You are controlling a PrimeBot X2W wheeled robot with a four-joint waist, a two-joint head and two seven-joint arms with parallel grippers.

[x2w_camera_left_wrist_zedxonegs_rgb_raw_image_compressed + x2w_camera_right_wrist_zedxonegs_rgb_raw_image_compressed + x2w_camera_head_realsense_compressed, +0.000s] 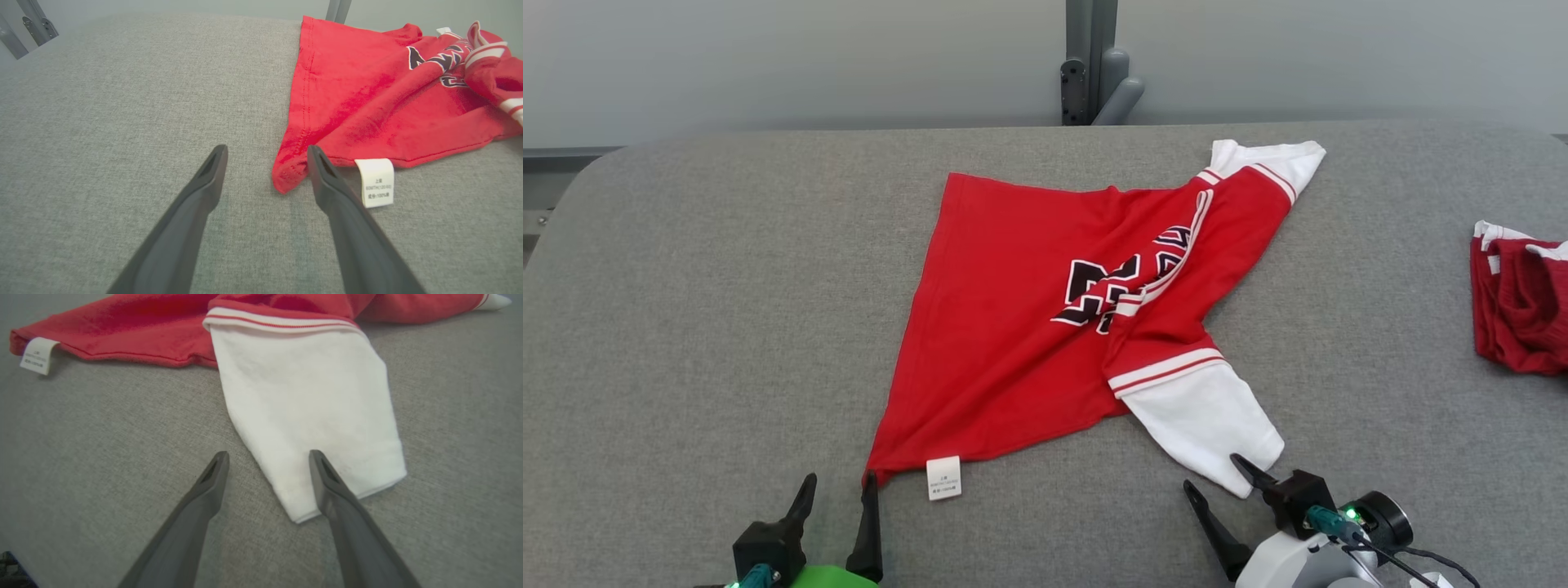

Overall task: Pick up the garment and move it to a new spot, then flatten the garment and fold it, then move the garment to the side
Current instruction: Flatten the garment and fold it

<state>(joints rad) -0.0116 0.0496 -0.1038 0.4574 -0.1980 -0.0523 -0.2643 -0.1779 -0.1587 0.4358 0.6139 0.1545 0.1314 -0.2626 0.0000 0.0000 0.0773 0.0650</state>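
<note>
garment [1013, 327]: soft matt knit cloth | table [686, 327]: rough grey woven fabric

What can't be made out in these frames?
- Head view: lettering on the garment, partly covered by a fold of its own fabric.
- Head view: print on the care label, too small to read.
- Head view: second red garment, cut off by the right edge.

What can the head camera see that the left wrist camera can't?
Head view, not the left wrist view: the open right claw and a second red garment at the far right. Left wrist view, not the head view: the dotted stitching along the shirt's hem. Both: the red shirt, its white label, the open left claw at the shirt's corner, and the grey table.
</note>
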